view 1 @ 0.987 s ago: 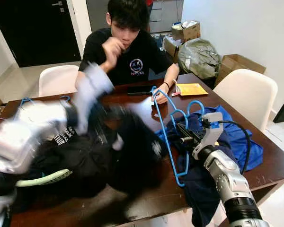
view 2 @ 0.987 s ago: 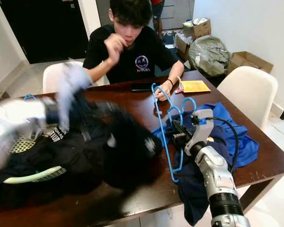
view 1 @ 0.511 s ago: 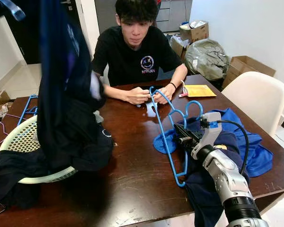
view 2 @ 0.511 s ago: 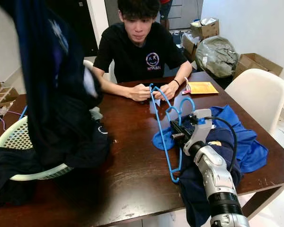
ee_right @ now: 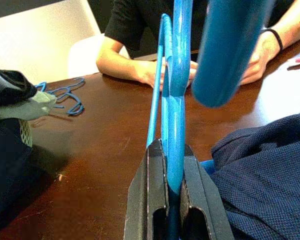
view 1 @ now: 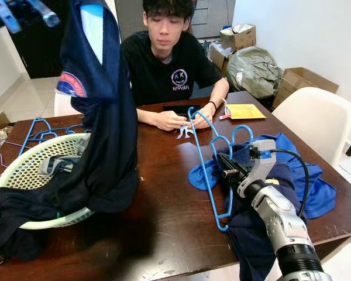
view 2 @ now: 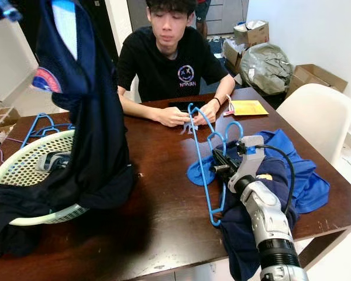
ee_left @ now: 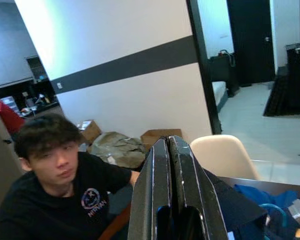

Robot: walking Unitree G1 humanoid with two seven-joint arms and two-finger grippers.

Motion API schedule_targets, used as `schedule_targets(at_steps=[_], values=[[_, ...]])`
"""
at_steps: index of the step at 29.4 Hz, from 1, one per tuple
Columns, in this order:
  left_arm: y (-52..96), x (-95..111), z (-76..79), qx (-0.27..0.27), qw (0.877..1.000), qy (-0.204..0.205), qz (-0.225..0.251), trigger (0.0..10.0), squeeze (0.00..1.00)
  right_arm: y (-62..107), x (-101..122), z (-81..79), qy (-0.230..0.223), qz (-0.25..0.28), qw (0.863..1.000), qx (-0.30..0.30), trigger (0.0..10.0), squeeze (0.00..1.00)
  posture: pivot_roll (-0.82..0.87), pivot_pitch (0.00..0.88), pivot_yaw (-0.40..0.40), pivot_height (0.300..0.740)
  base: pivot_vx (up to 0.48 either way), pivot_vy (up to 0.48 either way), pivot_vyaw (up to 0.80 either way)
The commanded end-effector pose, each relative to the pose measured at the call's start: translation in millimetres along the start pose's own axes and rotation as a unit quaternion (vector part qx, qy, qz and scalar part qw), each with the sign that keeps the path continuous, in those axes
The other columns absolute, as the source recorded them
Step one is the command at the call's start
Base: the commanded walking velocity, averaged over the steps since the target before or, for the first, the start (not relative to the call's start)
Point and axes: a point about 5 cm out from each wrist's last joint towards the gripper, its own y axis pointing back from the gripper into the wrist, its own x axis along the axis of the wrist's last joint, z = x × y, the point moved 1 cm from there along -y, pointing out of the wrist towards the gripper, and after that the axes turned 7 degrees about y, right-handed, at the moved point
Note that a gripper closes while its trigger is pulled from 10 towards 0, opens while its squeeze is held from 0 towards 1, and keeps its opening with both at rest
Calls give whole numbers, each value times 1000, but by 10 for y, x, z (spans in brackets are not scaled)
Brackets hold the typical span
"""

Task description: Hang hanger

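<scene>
Right gripper (view 1: pixel 223 167) low over table (view 1: pixel 164 193), fingers clamped on blue hanger (view 1: pixel 207 167); hanger stands on edge, tilted, lower end near table's front edge. Left gripper (ee_left: pixel 171 165) raised high at robot's left, fingers pressed together on navy garment (view 1: pixel 102 105); cloth hangs down, covers part of white laundry basket (view 1: pixel 23 170). Blue clothes (view 1: pixel 304 181) heaped beside right arm. Spare blue hangers (view 1: pixel 44 129) behind basket, probably several. Person (view 1: pixel 167 64) seated opposite, hands (view 1: pixel 178 120) on table just behind hanger top. Yellow envelope (view 1: pixel 237 110) beyond.

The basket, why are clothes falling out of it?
Dark clothes spill over the basket's rim onto the table. The left gripper holds a navy shirt high, its hem draped over the rim.
</scene>
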Motion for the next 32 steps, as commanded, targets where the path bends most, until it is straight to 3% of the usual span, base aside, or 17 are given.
schedule_targets(at_steps=[1, 5, 8, 11, 13, 14, 16, 18, 22, 27, 30, 32], values=[[-62, 103, 71, -13, 1000, -16, 17, 0, 0, 46, -159, 5, -12, -30, 999, -5, 10000, 0, 33, 0, 21, 740, 0, 0, 0], [-234, 70, 171, -45, 999, -13, 20, 0, 0, 36, -163, 0, -11, -32, 999, -4, 10000, 0, 37, 0, 25, 740, 0, 0, 0], [-505, 62, 434, -129, 991, -8, 36, 0, 0, 30, -171, -9, -11, -30, 999, -7, 10000, 0, 24, 0, 43, 740, 0, 0, 0], [-557, 77, 532, -161, 986, -5, 44, 0, 0, 32, -173, -9, -11, -29, 999, -8, 10000, 0, 22, 0, 44, 740, 0, 0, 0], [-598, 134, 805, -255, 965, 10, 66, 0, 0, 43, -179, -10, -12, -28, 999, -11, 10000, 0, 11, 0, 58, 740, 0, 0, 0], [-598, 134, 805, -255, 965, 10, 66, 0, 0, 43, -179, -10, -12, -28, 999, -11, 10000, 0, 11, 0, 58, 740, 0, 0, 0], [-583, 190, 968, -317, 944, 23, 84, 0, 0, 52, -183, -6, -13, -27, 999, -15, 10000, 0, 11, 0, 60, 740, 0, 0, 0], [-580, 200, 990, -326, 941, 25, 88, 0, 0, 54, -183, -4, -13, -26, 999, -15, 10000, 0, 11, 0, 60, 740, 0, 0, 0], [-582, 214, 914, -308, 946, 33, 93, 0, 0, 56, -187, -8, -15, -25, 999, -18, 10000, 0, 13, 0, 65, 740, 0, 0, 0], [-499, 257, 888, -322, 939, 58, 104, 0, 0, 51, -201, -23, -16, -27, 999, -15, 10000, 0, 15, 0, 62, 740, 0, 0, 0], [-454, 235, 885, -328, 938, 58, 93, 0, 0, 50, -205, -28, -15, -28, 999, -14, 10000, 0, 15, 0, 62, 740, 0, 0, 0], [-318, 65, 818, -312, 949, 30, 39, 0, 0, 62, -214, -32, -15, -30, 999, -14, 10000, 0, 15, 0, 65, 740, 0, 0, 0]])
